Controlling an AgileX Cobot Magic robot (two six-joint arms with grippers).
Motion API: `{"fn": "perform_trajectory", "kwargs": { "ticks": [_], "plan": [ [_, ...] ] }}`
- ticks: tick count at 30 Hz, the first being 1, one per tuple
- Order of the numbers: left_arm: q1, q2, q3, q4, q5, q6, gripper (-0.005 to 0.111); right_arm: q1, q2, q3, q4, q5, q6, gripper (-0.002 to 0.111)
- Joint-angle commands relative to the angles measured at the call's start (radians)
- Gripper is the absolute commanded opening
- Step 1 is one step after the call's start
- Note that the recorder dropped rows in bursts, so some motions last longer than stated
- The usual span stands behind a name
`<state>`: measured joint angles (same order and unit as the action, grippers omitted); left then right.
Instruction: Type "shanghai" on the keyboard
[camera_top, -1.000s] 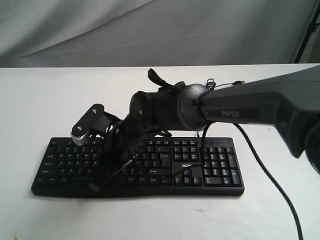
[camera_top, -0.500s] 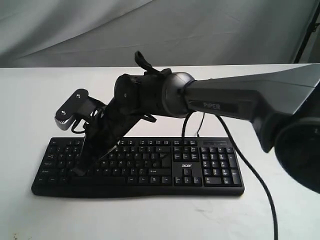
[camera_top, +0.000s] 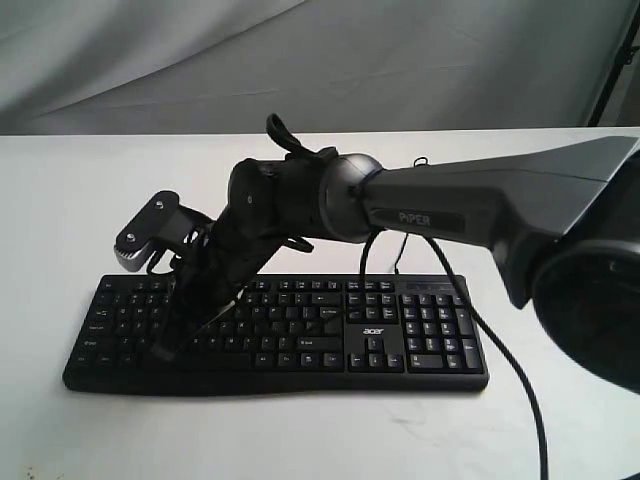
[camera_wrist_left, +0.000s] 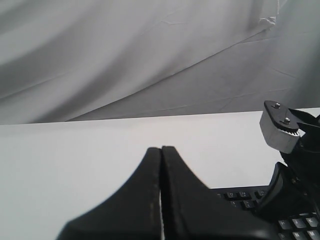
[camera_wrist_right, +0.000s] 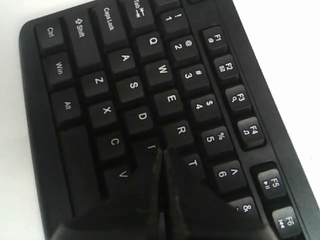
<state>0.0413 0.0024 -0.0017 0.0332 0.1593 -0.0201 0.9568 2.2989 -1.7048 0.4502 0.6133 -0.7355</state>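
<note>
keyboard (camera_top: 420, 340): matt black plastic | table (camera_top: 70, 200): smooth white | backdrop (camera_top: 300, 60): grey cloth

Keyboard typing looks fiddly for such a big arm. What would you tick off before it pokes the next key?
1. Right pincer closed into one poking tip: ok.
2. Tip over the left letter block of the keyboard: ok.
3. Tip aimed at the wanted letter: cannot tell. It sits by the F key, and how much has been typed does not show.
4. Keyboard lying flat on the table: ok.
5. Left pincer shut and off the keys: ok.
6. Black cable hanging past the number pad, clear of the keys: cannot tell.
</note>
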Motion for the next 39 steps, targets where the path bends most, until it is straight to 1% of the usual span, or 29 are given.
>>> {"fn": "perform_trajectory", "kwargs": {
  "ticks": [1, 20, 26, 30, 39],
  "plan": [
    [-0.006, -0.002, 0.002, 0.0, -0.006, -0.003, 0.0, -0.001, 0.008, -0.006, -0.003, 0.008, 0.006, 0.0],
    [-0.006, -0.002, 0.002, 0.0, -0.006, -0.003, 0.0, 0.001, 0.018, -0.006, 0.004, 0.019, 0.006, 0.0],
    [-0.006, -0.002, 0.002, 0.0, -0.006, -0.003, 0.0, -0.001, -0.045, -0.004, -0.085, 0.052, 0.07, 0.0],
    [-0.006, -0.002, 0.002, 0.0, -0.006, -0.003, 0.0, -0.005, -0.048, 0.047, -0.075, 0.014, 0.072, 0.0],
    [-0.006, -0.002, 0.002, 0.0, -0.006, -0.003, 0.0, -0.005, -0.048, 0.047, -0.079, 0.014, 0.074, 0.0]
  ]
}}
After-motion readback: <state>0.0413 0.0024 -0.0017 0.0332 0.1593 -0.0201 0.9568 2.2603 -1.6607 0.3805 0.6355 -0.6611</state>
